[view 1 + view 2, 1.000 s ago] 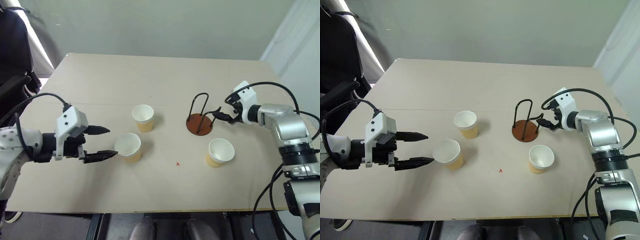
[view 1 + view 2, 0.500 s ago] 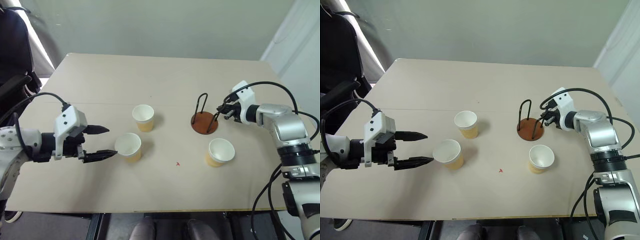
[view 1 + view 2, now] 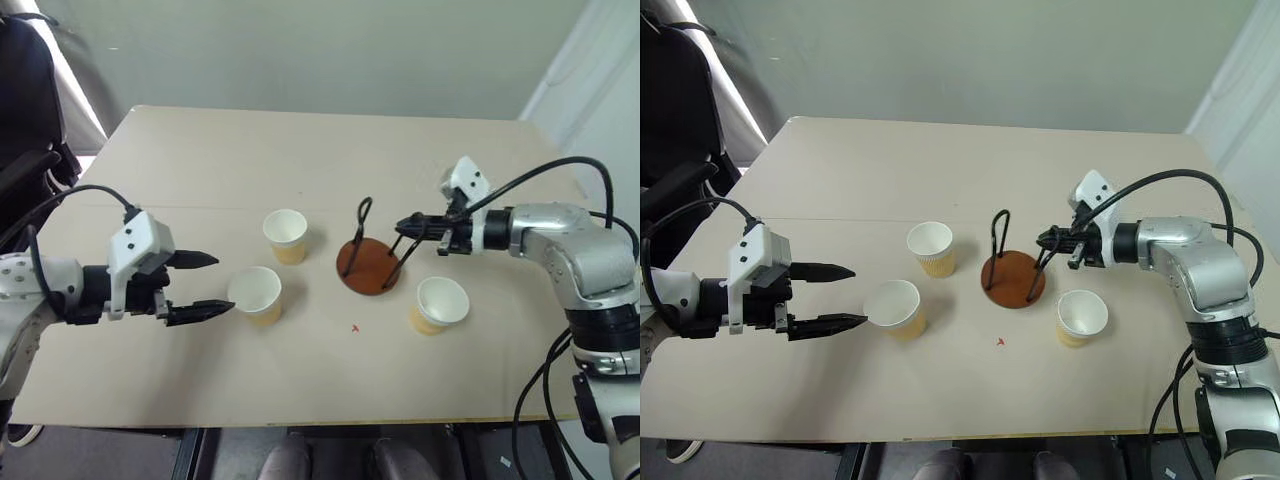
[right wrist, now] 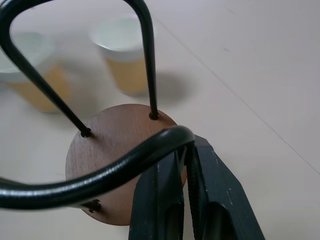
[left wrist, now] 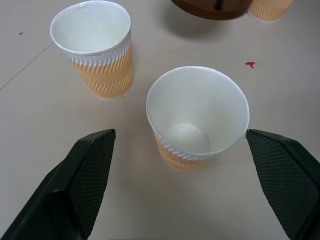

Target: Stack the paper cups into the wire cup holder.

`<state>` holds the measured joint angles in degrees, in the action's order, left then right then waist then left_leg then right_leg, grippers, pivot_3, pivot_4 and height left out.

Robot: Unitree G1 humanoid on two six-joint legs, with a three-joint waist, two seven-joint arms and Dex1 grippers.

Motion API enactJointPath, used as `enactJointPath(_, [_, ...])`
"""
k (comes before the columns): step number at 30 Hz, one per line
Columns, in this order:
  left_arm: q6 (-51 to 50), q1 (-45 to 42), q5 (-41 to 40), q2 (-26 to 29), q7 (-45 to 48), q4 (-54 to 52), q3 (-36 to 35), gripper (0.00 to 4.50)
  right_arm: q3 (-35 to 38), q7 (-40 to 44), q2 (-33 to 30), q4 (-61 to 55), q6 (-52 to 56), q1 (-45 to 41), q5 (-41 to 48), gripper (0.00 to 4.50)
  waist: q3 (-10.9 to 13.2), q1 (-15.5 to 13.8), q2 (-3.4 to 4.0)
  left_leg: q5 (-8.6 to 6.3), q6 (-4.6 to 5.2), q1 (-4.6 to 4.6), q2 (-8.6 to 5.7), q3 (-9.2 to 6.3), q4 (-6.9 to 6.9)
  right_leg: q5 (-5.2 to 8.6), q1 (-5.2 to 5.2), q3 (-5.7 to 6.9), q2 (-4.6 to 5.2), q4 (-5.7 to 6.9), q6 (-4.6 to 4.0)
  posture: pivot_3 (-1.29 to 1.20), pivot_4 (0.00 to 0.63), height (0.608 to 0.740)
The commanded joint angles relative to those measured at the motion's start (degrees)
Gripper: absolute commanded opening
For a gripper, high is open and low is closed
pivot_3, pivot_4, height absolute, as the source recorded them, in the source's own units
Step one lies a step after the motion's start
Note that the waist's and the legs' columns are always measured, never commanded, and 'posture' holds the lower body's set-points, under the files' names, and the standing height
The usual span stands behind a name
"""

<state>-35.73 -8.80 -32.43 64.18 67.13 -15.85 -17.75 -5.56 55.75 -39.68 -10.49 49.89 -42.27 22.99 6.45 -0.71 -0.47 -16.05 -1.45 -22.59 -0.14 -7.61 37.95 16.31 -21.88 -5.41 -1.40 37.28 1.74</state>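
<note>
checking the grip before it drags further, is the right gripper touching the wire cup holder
Touching. In the right wrist view the right gripper is shut on the near wire loop of the wire cup holder.

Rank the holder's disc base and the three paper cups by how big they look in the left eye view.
1. Wire cup holder's disc base, widest.
2. The paper cups: near the left gripper, behind it, by the right arm. All look alike; no ranking.

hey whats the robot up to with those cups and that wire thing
The right gripper is shut on one black loop of the wire cup holder with a round reddish-brown base, tilting it. The left gripper is open beside one pale yellow-tan paper cup. All three paper cups stand on the beige table, none stacked yet.
</note>
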Motion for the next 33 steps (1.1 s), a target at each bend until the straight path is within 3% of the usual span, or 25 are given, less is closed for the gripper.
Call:
enactJointPath(1, [0.46, -1.43, -0.48, 0.64, 0.24, -0.82, -0.71, 4.50, -2.13, -3.62, 1.83, -5.75, 4.04, 0.40, 0.70, 0.01, 0.00, 0.03, 0.00, 0.00, 0.00, 0.00, 0.00, -0.01, 0.02, 0.00, 0.00, 0.01, 0.00, 0.01, 0.00, 0.00, 0.150, 0.740])
enactJointPath(5, [0.45, -1.56, -0.44, 0.52, 0.45, -0.82, -0.38, 4.50, -6.96, -6.95, 2.47, -11.74, 7.59, 3.73, -0.39, 0.01, 0.00, 0.06, 0.00, 0.00, 0.00, 0.00, 0.01, -0.03, 0.02, 0.00, -0.03, 0.06, 0.00, 0.04, 0.00, 0.00, 0.150, 0.740])
enactJointPath(13, [0.18, -1.59, -0.47, 0.48, 0.63, -1.03, 0.02, 4.50, -7.76, -8.79, 2.46, -16.77, 11.97, 6.28, 2.00, 0.01, -0.01, 0.07, -0.01, 0.00, 0.00, -0.03, 0.02, -0.06, 0.04, 0.00, -0.03, 0.11, 0.00, 0.02, 0.00, 0.00, 0.150, 0.740])
enactJointPath(33, [0.45, -2.63, -0.04, 0.56, 0.89, -0.11, 0.68, 4.50, -9.80, -5.17, -1.58, -16.38, 6.51, 9.50, 2.56, 0.01, -0.01, 0.08, -0.02, 0.00, 0.00, -0.03, 0.02, -0.07, 0.05, 0.00, -0.02, 0.11, 0.00, 0.03, 0.00, 0.00, 0.150, 0.740])
